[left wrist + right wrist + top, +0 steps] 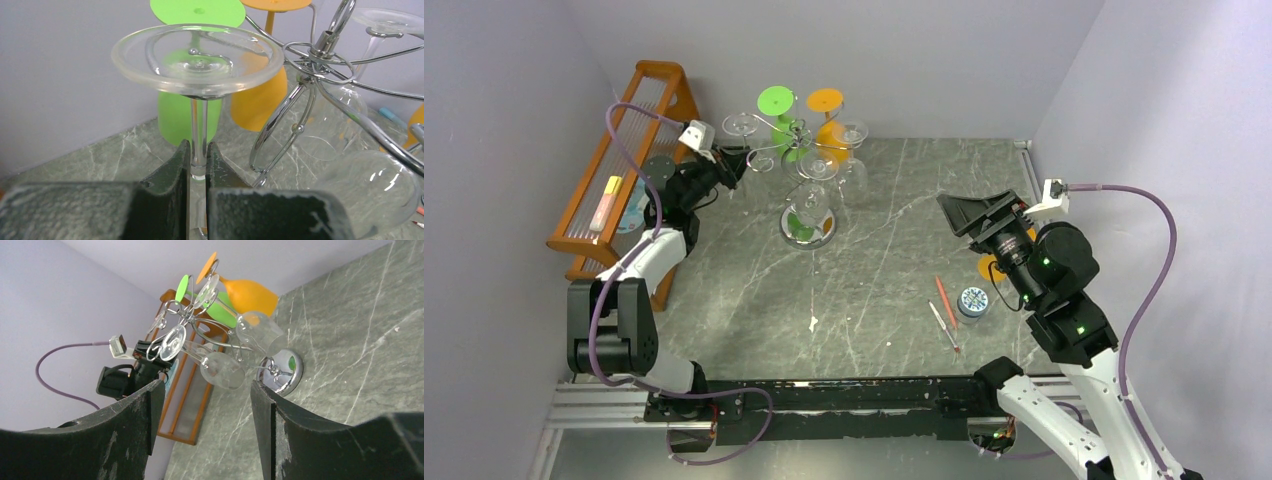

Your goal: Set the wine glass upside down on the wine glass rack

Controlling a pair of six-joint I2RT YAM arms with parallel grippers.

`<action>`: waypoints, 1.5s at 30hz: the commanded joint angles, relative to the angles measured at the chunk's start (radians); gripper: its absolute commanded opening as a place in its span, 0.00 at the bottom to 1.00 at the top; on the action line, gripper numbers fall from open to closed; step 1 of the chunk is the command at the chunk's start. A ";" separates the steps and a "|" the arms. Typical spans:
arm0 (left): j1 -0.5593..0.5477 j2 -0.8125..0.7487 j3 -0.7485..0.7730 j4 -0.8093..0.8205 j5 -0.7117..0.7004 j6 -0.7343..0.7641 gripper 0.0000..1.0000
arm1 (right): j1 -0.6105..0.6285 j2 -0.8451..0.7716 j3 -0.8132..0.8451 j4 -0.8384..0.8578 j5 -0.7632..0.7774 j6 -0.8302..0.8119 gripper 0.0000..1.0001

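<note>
The left end effector (pixel 198 167) pinches the thin stem of the clear wine glass (pixel 197 60), which is held upside down with its round foot uppermost, at the left side of the wine glass rack (pixel 320 50). One curled wire arm shows through the foot, though whether the foot rests on it cannot be told. The right end effector (pixel 205 410) hangs with its fingers spread and nothing between them, well apart from the rack over the right part of the table (pixel 874 260).
</note>
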 commanded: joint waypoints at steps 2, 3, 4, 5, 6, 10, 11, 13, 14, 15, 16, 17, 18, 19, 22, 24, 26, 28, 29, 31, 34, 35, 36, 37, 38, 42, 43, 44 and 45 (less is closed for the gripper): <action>-0.018 -0.024 -0.006 0.000 -0.006 0.051 0.11 | -0.001 -0.008 -0.010 0.008 0.006 -0.001 0.67; -0.021 -0.022 0.001 -0.019 -0.011 0.052 0.14 | 0.000 -0.009 -0.010 0.006 0.006 -0.001 0.67; -0.023 -0.019 0.004 -0.030 -0.014 0.054 0.17 | -0.001 -0.009 -0.011 0.006 0.007 -0.001 0.67; -0.024 -0.018 0.006 -0.038 -0.018 0.053 0.21 | -0.001 -0.010 -0.013 0.005 0.007 0.000 0.67; -0.024 -0.016 0.004 -0.040 -0.023 0.050 0.26 | -0.001 -0.010 -0.014 0.006 0.009 0.000 0.67; -0.027 -0.027 -0.026 -0.017 -0.047 0.026 0.38 | -0.001 -0.012 -0.018 0.006 0.012 0.001 0.67; -0.028 -0.033 -0.037 -0.012 -0.058 0.022 0.41 | -0.001 -0.011 -0.018 0.005 0.014 -0.001 0.67; -0.032 -0.058 -0.061 -0.019 -0.104 0.011 0.49 | -0.001 -0.010 -0.018 0.004 0.017 -0.003 0.67; -0.036 -0.078 -0.076 -0.030 -0.132 0.009 0.53 | 0.000 -0.008 -0.018 0.004 0.019 -0.010 0.67; -0.041 -0.103 -0.100 -0.032 -0.168 0.003 0.56 | -0.001 -0.006 -0.018 0.001 0.027 -0.012 0.67; -0.044 -0.126 -0.130 -0.020 -0.208 -0.015 0.61 | -0.001 -0.005 -0.019 0.000 0.039 -0.013 0.67; -0.046 -0.151 -0.161 -0.003 -0.223 -0.029 0.63 | 0.000 -0.007 -0.023 0.005 0.051 -0.017 0.68; -0.048 -0.173 -0.191 0.006 -0.253 -0.041 0.65 | -0.001 -0.009 -0.029 0.010 0.063 -0.022 0.68; -0.049 -0.195 -0.215 0.002 -0.275 -0.051 0.67 | -0.001 -0.010 -0.033 0.015 0.075 -0.028 0.69; -0.053 -0.268 -0.274 -0.051 -0.355 -0.089 0.69 | -0.001 0.004 -0.040 0.013 0.114 -0.054 0.69; -0.059 -0.335 -0.285 -0.173 -0.483 -0.154 0.70 | -0.001 0.022 -0.042 0.002 0.139 -0.083 0.69; -0.066 -0.393 -0.294 -0.266 -0.576 -0.219 0.70 | -0.001 0.048 -0.034 -0.021 0.190 -0.125 0.69; -0.068 -0.442 -0.291 -0.357 -0.621 -0.261 0.72 | 0.000 0.081 -0.010 -0.058 0.277 -0.173 0.69; -0.069 -0.462 -0.288 -0.398 -0.631 -0.272 0.73 | -0.002 0.101 0.001 -0.074 0.321 -0.193 0.69; -0.070 -0.499 -0.272 -0.490 -0.642 -0.289 0.76 | -0.002 0.140 0.024 -0.109 0.423 -0.237 0.69; -0.071 -0.531 -0.224 -0.644 -0.654 -0.295 0.82 | -0.004 0.201 0.036 -0.149 0.528 -0.266 0.69; -0.071 -0.537 -0.208 -0.681 -0.643 -0.288 0.90 | -0.003 0.219 0.036 -0.161 0.561 -0.268 0.69; -0.071 -0.543 -0.190 -0.719 -0.633 -0.281 0.95 | -0.006 0.244 0.037 -0.175 0.597 -0.268 0.69; -0.071 -0.547 -0.171 -0.765 -0.630 -0.282 0.96 | -0.012 0.265 0.039 -0.188 0.629 -0.266 0.69; -0.071 -0.551 -0.153 -0.819 -0.619 -0.276 0.96 | -0.019 0.284 0.040 -0.204 0.660 -0.259 0.69; -0.071 -0.580 -0.093 -0.944 -0.614 -0.246 0.95 | -0.066 0.345 0.039 -0.238 0.733 -0.255 0.69; -0.071 -0.593 -0.082 -0.967 -0.622 -0.242 0.95 | -0.075 0.354 0.027 -0.231 0.748 -0.263 0.70; -0.071 -0.607 -0.074 -0.984 -0.624 -0.238 0.95 | -0.086 0.362 0.013 -0.219 0.760 -0.270 0.70; -0.071 -0.621 -0.067 -0.998 -0.621 -0.234 0.95 | -0.102 0.373 -0.001 -0.208 0.762 -0.278 0.70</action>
